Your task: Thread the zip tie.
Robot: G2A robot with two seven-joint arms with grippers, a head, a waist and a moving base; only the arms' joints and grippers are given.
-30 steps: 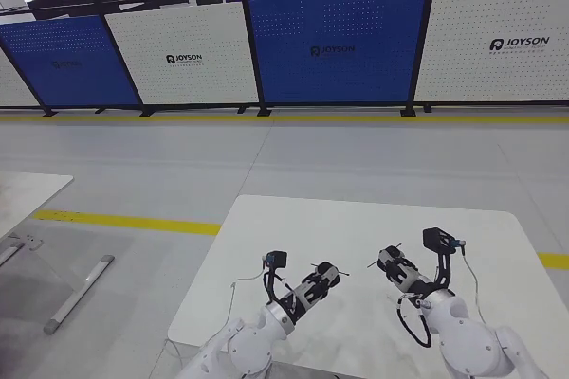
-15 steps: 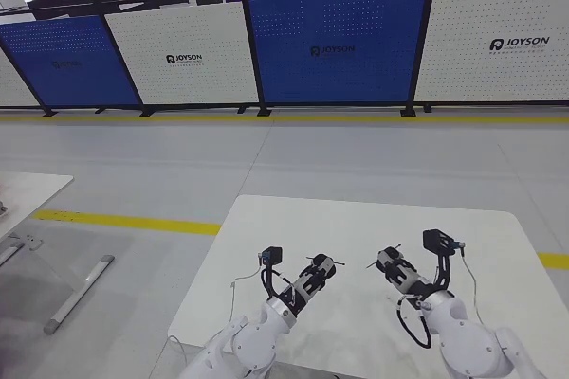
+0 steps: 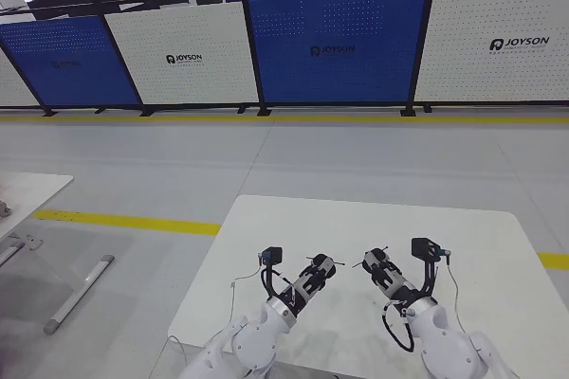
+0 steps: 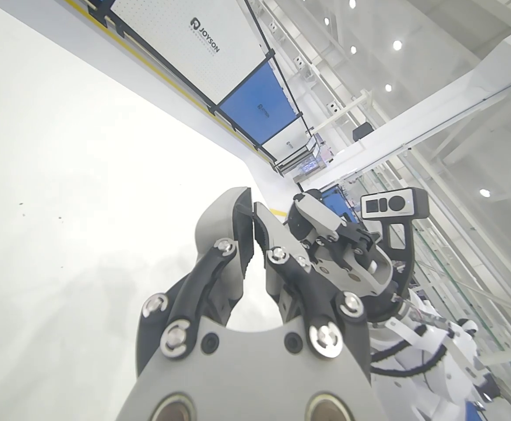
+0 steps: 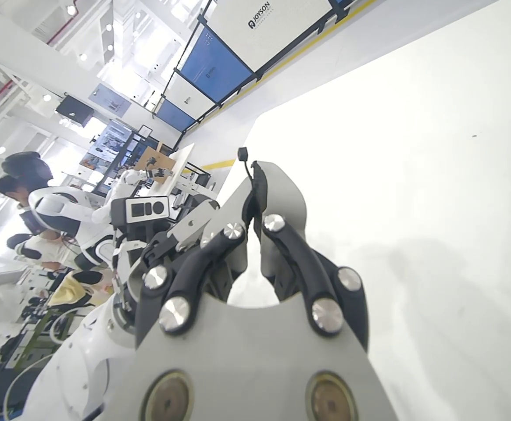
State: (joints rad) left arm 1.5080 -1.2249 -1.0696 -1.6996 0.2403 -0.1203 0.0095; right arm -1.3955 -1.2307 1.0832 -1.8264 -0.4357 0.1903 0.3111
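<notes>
Mostly the zip tie [image 5: 243, 154] hides inside the pinching right claw [image 5: 255, 175]

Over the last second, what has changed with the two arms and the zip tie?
The right gripper slid sideways toward the left gripper, narrowing the gap between them above the table. The left gripper shifted slightly at first, then held. Nothing was taken or released: the right gripper stays shut on the zip tie.
</notes>
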